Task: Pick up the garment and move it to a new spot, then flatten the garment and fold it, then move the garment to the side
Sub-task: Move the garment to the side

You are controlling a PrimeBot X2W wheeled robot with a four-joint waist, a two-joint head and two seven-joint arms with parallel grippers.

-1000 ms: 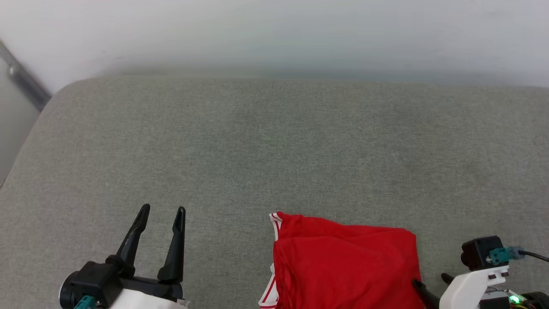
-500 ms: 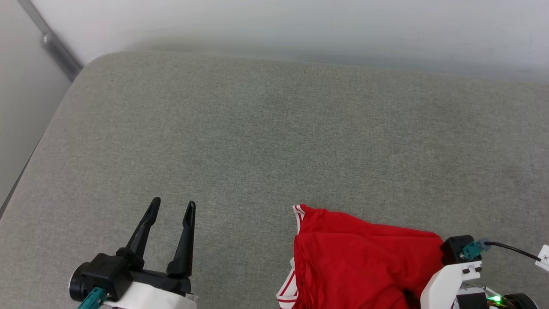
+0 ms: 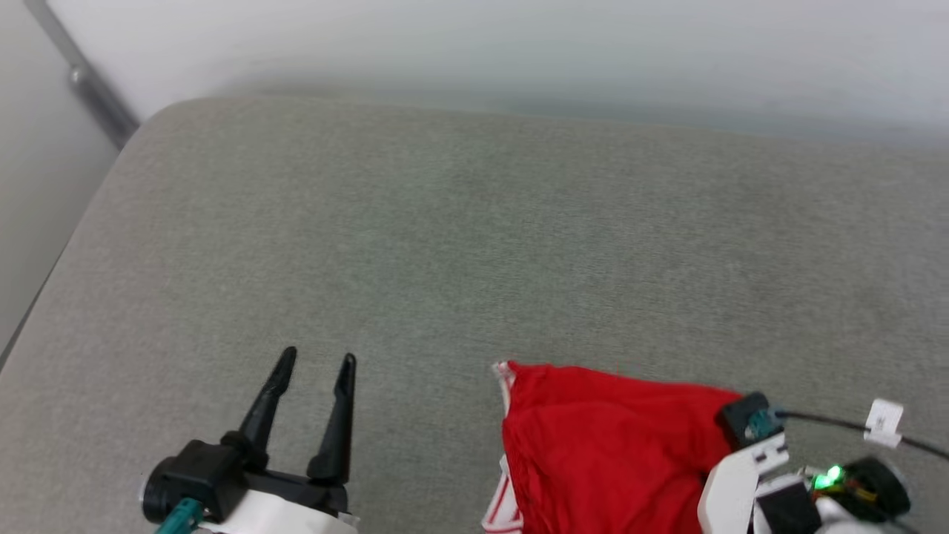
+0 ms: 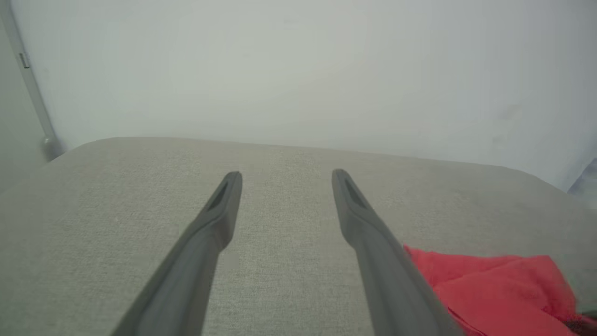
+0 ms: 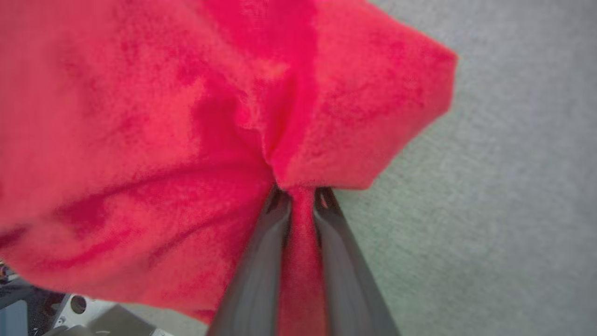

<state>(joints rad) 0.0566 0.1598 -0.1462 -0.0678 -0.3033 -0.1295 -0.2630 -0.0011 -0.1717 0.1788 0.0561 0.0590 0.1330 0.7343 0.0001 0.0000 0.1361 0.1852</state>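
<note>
(a) grey-green woven padded surface [image 3: 460,245], spanning the head view. (b) red jersey garment [image 3: 608,445], bunched at lower right, resting on (a). (c) my right claw [image 5: 302,196], pinched narrow on a fold of the red cloth. (d) my left claw [image 3: 318,354], lower left, wide and empty. Step in hand: the pick-up, judged just begun. Next move calls for a lift clearing the trailing cloth, then a carry to open surface.

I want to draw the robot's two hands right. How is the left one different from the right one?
The left gripper is open, nothing between its spread fingers; the right gripper is shut, pinching a fold of the red garment. The left one is over bare grey cushion, apart from the garment; the right one touches it. Both have two long dark fingers.
</note>
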